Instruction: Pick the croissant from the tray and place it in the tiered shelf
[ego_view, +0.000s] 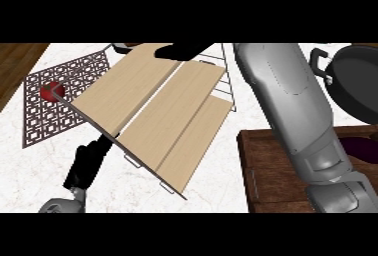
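Note:
The tiered shelf (159, 112) fills the middle of the head view, its pale wooden boards stepping down from upper left to lower right in a thin wire frame. My right forearm crosses over the brown wooden tray (277, 170) and reaches far up. My right hand (184, 50) is a dark shape at the shelf's far top end, cut off by the view's upper edge. No croissant shows anywhere; it may be hidden by the hand or arm. My left hand (88, 165) rests open at the lower left, fingers up, just beside the shelf's near edge.
A dark patterned mat (55, 117) lies at the left with a small red round object (53, 91) on it, next to the shelf's corner. A black pan (358, 82) stands at the upper right. Something dark purple (362, 148) lies at the tray's right edge.

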